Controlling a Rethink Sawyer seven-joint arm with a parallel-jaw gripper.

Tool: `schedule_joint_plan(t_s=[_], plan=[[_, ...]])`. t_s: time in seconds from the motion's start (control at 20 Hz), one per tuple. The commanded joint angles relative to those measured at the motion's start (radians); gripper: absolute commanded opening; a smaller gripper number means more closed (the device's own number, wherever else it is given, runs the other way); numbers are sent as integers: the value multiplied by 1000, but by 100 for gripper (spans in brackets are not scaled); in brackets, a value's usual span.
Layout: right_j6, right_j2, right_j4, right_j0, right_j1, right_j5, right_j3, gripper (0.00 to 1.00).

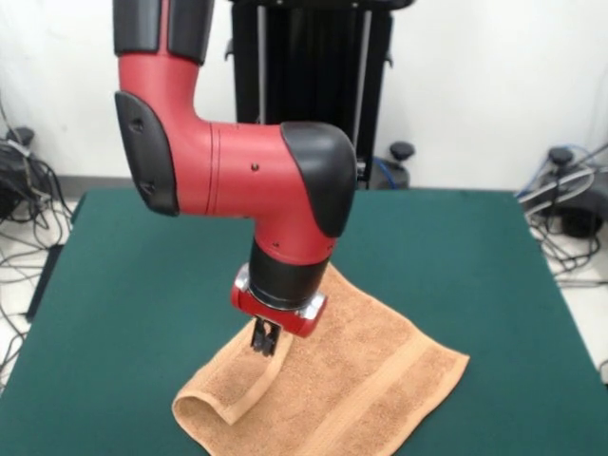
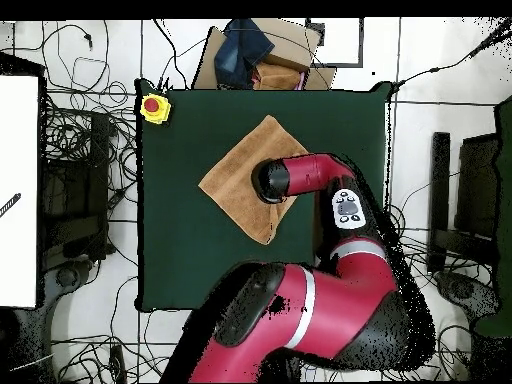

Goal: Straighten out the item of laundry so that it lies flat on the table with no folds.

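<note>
The light-brown towel point(image 1: 370, 380) lies on the green table point(image 1: 142, 256) near its front edge, set diagonally. Its front left part is folded over into a rolled flap point(image 1: 204, 404). My gripper point(image 1: 263, 342) points straight down at the upper end of that flap, its dark fingers close together and just above the towel's cloth. In the overhead view the towel point(image 2: 235, 175) sits mid-table point(image 2: 180, 250) as a diamond, and the arm's wrist point(image 2: 272, 182) hides the gripper and one towel corner.
A yellow box with a red button point(image 2: 154, 107) sits on a table corner. A cardboard box with blue cloth point(image 2: 262, 52) stands beyond the table's edge. Cables lie on the floor around the table. The arm's pedestal point(image 1: 309, 85) stands behind the table.
</note>
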Motion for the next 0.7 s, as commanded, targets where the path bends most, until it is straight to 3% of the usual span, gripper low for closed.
schedule_joint_plan(t_s=[0.05, 0.35, 0.7], plan=[[-41, 48, 31, 31, -6, 51, 55, 0], [7, 22, 7, 65, 104, 27, -77, 0], [78, 7, 44, 119, 161, 61, -172, 0]])
